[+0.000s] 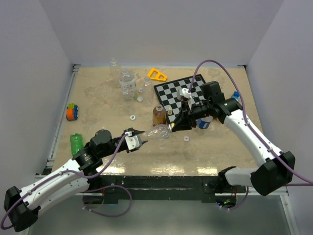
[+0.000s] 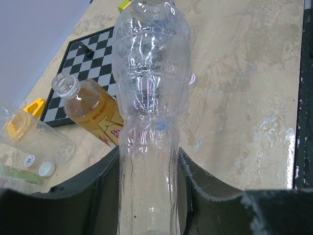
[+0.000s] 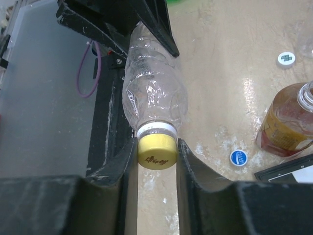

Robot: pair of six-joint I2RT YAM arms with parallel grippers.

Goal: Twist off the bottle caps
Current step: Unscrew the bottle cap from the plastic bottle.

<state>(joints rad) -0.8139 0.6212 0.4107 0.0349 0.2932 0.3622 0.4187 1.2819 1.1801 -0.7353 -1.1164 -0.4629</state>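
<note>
A crumpled clear bottle (image 1: 157, 132) hangs level over the table between both arms. My left gripper (image 1: 139, 140) is shut on its lower body (image 2: 151, 88), and the fingers (image 2: 110, 166) press its sides. The bottle's yellow cap (image 3: 157, 152) sits on the neck, and my right gripper (image 3: 156, 147) is shut on it, one finger on each side. An amber bottle (image 1: 158, 114) stands just behind with a bare open neck (image 2: 65, 84). A loose blue cap (image 3: 238, 157) and a white cap (image 3: 286, 59) lie on the table.
A chessboard (image 1: 172, 100) with a white piece (image 1: 185, 92) lies behind the right arm. A green bottle (image 1: 76, 143) lies at the left near a coloured toy (image 1: 72, 112). Clear bottles (image 1: 127, 82) and a yellow triangle (image 1: 157, 75) stand at the back.
</note>
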